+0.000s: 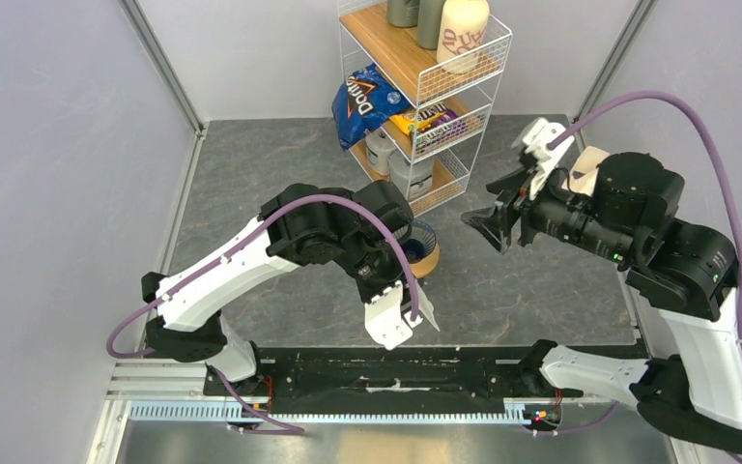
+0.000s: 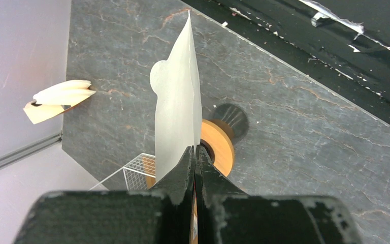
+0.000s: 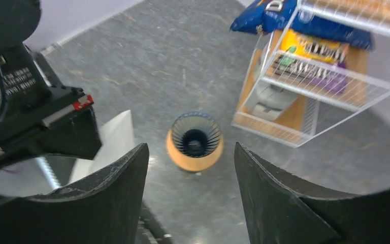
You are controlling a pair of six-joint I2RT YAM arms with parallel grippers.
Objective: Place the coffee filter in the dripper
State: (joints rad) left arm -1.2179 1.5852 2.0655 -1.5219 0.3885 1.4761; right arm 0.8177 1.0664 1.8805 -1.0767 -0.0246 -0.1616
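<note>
While the left gripper [image 2: 195, 152] is pinching 1 coffee filter [image 2: 177, 101] (thin, white, flattened) above the desk [image 3: 132, 66], 1 dark-blue ribbed dripper [image 3: 195, 134] is sitting nearby in 1 tan ring [image 3: 193, 158]; the right gripper [image 3: 190, 152] is hovering spread, empty.

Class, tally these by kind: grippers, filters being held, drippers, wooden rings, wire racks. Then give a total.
Grippers: 2 (left gripper, right gripper)
Held filter: 1
Dripper: 1
Wooden ring: 1
Wire rack: 1
Total: 6
</note>
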